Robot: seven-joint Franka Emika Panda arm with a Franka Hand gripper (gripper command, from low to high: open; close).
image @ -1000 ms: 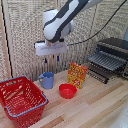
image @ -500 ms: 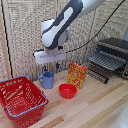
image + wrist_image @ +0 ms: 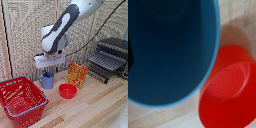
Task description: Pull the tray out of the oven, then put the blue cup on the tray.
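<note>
The blue cup [image 3: 47,80] stands on the wooden table, its handle toward the exterior view's left. My gripper [image 3: 48,71] hangs just over its rim, and its fingers look spread and hold nothing. In the wrist view the blue cup [image 3: 170,47] fills most of the picture, seen from straight above into its hollow inside. The oven [image 3: 116,47] sits at the exterior view's right with its door down. The tray [image 3: 105,61], a dark wire rack, sticks out of the oven's front over the door.
A red bowl [image 3: 67,90] lies just beside the cup, and it also shows in the wrist view as the red bowl [image 3: 228,90]. An orange box [image 3: 77,75] stands between cup and oven. A red basket [image 3: 20,100] sits at the exterior view's left front.
My gripper has come down from above the cup to just over its rim. The cup, the bowl, the box and the tray have stayed in place.
</note>
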